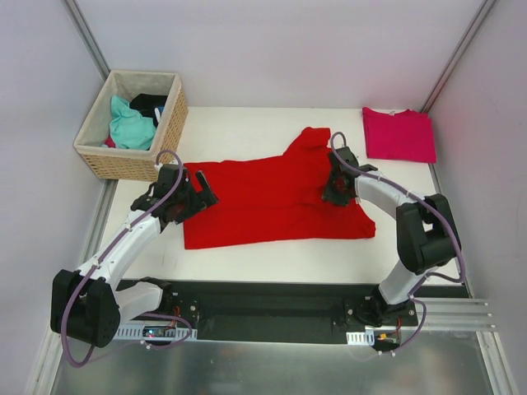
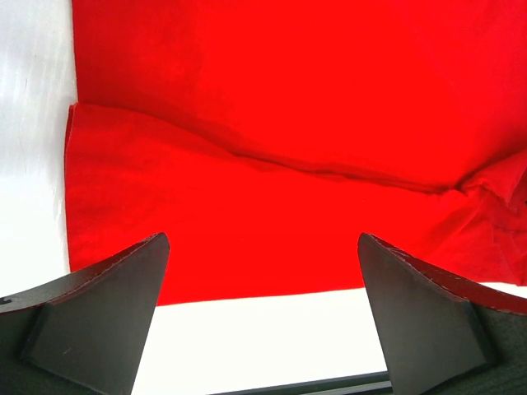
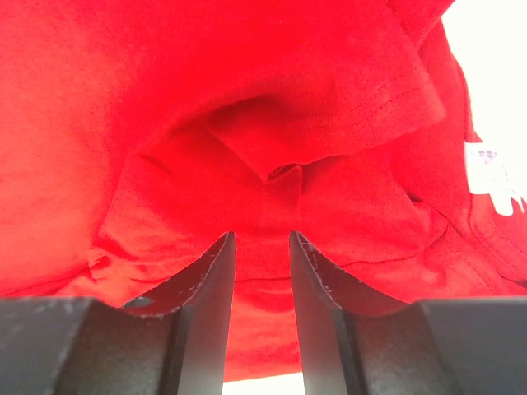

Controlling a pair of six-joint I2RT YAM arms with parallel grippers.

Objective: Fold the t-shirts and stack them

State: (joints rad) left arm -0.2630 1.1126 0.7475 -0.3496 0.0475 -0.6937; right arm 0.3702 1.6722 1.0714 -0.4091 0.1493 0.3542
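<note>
The red t-shirt (image 1: 263, 206) lies spread across the white table (image 1: 247, 123), with one sleeve bunched up at its far right. My left gripper (image 1: 204, 191) is open at the shirt's left edge, its jaws wide apart over the hem (image 2: 263, 239). My right gripper (image 1: 333, 191) sits on the shirt's right part, its jaws nearly closed with no cloth gripped between them (image 3: 260, 236). The cloth puckers just beyond the fingertips. A white neck label (image 3: 486, 169) shows at the right. The magenta-pink t-shirt (image 1: 398, 134) lies folded flat at the far right corner.
A woven wicker basket (image 1: 123, 160) holding teal and dark clothes stands at the far left, just behind my left arm. Grey walls close the table on three sides. A black mounting rail runs along the near edge.
</note>
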